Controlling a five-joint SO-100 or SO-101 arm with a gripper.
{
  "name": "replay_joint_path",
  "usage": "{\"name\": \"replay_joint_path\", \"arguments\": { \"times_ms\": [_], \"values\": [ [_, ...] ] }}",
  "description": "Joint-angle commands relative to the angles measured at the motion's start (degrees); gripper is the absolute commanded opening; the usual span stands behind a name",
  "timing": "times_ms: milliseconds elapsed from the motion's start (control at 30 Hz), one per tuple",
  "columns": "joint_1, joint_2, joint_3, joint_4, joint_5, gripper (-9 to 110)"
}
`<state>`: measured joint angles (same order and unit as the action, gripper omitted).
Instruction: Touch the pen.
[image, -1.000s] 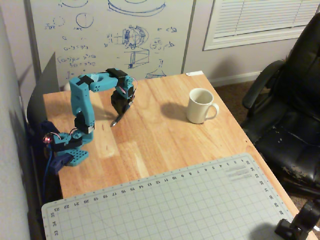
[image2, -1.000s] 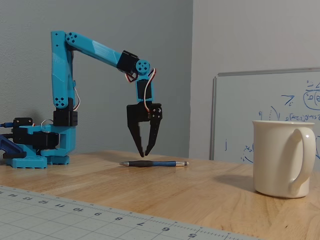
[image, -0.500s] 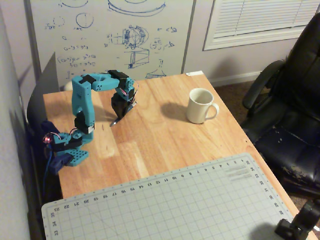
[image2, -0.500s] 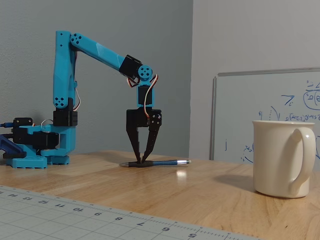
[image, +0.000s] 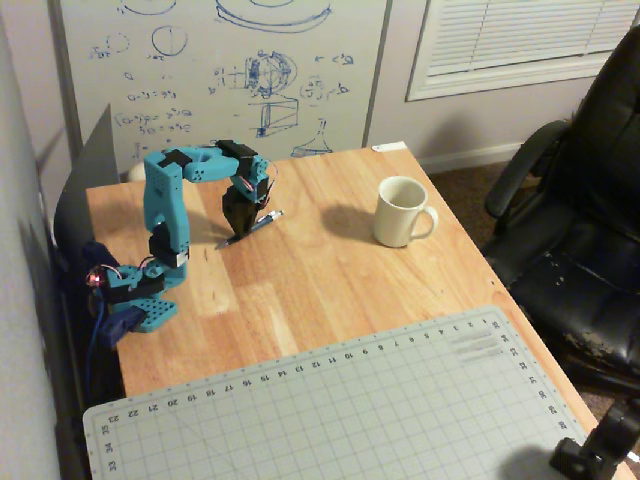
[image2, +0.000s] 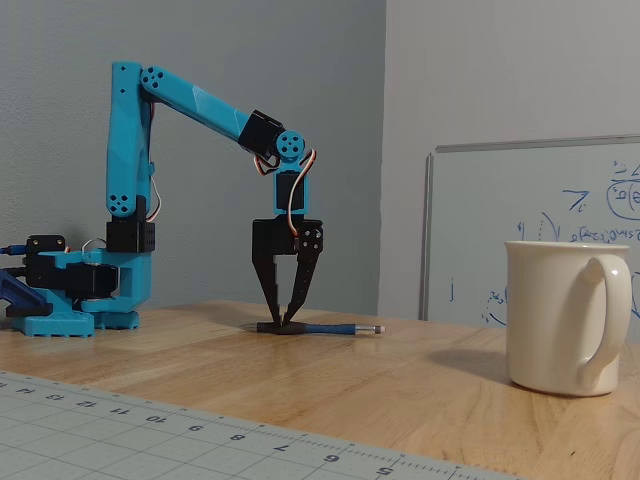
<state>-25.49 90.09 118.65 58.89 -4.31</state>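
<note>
The pen (image2: 335, 328) lies flat on the wooden table (image2: 420, 380). It is thin and dark blue-grey, and its pale tip points right in this fixed view. It also shows in a fixed view from above (image: 264, 220), lying diagonally. My gripper (image2: 284, 321) points straight down on the blue arm, and its black fingers (image2: 303, 272) narrow to tips that nearly meet. The tips rest on the pen's dark left end. In the view from above, the gripper (image: 234, 236) stands over the pen's lower-left end. Nothing is lifted.
A cream mug (image: 402, 212) stands on the table to the right of the pen, also seen close up (image2: 560, 318). A grey cutting mat (image: 330, 410) covers the table's near part. A whiteboard (image: 220, 70) stands behind, and a black chair (image: 590, 220) is at the right.
</note>
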Motion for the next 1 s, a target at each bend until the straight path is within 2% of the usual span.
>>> {"name": "replay_joint_path", "arguments": {
  "times_ms": [0, 967],
  "values": [
    [-0.88, 4.57, -0.18, 0.26, -0.18, 1],
    [-4.57, 5.71, -0.18, 0.26, 0.18, 1]
  ]
}}
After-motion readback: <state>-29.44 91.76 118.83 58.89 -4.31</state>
